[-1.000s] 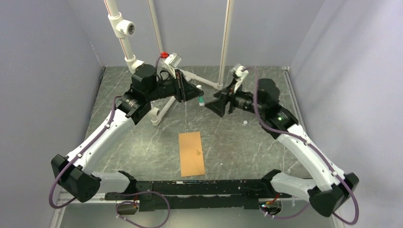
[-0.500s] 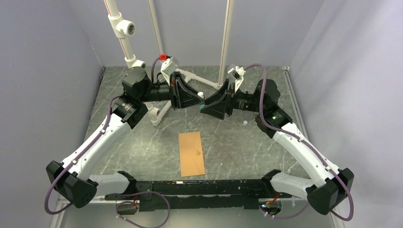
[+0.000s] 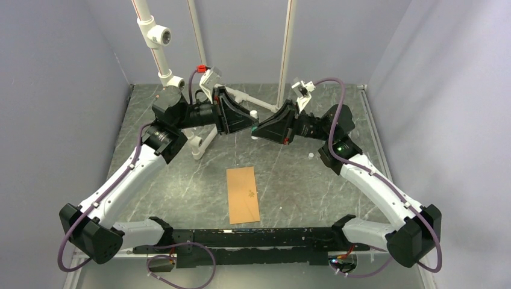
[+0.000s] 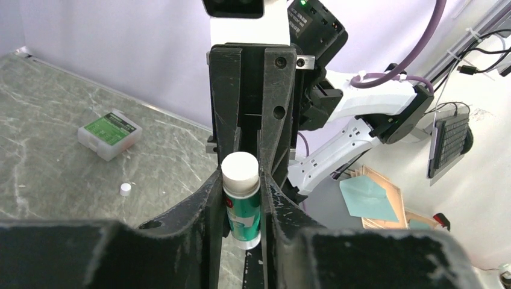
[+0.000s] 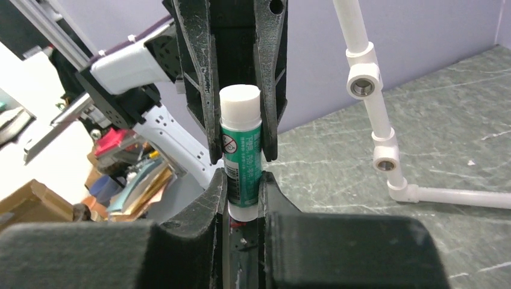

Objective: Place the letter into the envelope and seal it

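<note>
Left end effector (image 3: 248, 122) and right end effector (image 3: 263, 128) both gripped the glue stick (image 4: 242, 205); the envelope (image 3: 243, 194) by the near edge looked not glued yet.

We are holding both arms out toward the far edge, left gripper (image 4: 241, 186) and right gripper (image 5: 241, 180) meeting tip-to-tip, both clamping one glue stick (image 5: 240, 138).
</note>
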Controlling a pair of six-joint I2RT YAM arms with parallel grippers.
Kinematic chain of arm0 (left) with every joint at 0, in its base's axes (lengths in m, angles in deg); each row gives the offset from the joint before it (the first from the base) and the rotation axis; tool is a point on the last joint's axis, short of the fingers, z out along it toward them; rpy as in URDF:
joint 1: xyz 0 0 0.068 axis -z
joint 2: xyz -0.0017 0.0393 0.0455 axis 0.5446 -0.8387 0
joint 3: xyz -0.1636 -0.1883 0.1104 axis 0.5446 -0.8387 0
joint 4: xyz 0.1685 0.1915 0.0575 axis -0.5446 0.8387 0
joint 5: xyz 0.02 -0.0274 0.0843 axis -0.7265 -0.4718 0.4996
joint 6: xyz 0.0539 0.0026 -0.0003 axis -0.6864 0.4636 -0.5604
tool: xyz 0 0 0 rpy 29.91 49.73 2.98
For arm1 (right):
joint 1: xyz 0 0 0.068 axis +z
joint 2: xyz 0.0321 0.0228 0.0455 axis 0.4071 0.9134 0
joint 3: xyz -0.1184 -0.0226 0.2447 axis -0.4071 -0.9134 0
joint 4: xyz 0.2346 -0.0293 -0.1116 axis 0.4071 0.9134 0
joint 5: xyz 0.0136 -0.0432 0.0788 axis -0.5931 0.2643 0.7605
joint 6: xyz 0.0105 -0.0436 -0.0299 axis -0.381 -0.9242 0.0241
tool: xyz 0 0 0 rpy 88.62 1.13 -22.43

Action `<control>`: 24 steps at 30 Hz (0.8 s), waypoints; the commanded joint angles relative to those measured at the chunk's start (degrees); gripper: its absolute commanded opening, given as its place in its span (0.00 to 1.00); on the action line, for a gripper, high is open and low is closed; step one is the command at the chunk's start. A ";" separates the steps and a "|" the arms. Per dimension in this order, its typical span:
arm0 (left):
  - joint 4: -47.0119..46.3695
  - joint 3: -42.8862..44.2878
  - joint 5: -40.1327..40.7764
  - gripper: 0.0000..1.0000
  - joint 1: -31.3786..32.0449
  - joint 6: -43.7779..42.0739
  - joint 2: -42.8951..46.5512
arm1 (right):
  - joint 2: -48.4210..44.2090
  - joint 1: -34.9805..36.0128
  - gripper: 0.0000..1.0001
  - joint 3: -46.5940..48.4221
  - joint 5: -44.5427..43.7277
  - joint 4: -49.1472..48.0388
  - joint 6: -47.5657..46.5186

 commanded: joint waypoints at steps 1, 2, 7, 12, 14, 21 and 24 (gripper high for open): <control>-6.31 -0.75 -0.10 0.33 0.77 1.72 0.62 | 0.59 0.00 0.00 -2.78 -5.99 -14.07 10.12; -7.30 -1.21 -0.31 0.35 0.77 2.54 0.48 | 0.70 0.03 0.00 -3.24 -6.12 -15.97 11.07; -10.30 -2.89 -1.11 0.35 0.75 5.16 0.15 | 0.89 -0.04 0.00 -4.67 -6.79 -20.42 12.88; -11.01 -3.35 -2.23 0.17 0.77 5.23 -0.15 | 0.78 -0.05 0.01 -4.91 -6.84 -22.77 12.49; -9.90 -3.23 -2.15 0.03 0.75 3.96 0.08 | 0.69 -0.04 0.08 -4.66 -6.50 -21.92 11.88; 7.88 1.27 -1.38 0.02 0.77 -16.87 1.03 | -6.03 -0.58 0.68 -0.35 -15.58 8.36 -3.69; 23.49 6.11 0.36 0.02 0.75 -31.95 -0.39 | -8.17 -1.79 0.75 5.31 -24.30 23.24 -7.19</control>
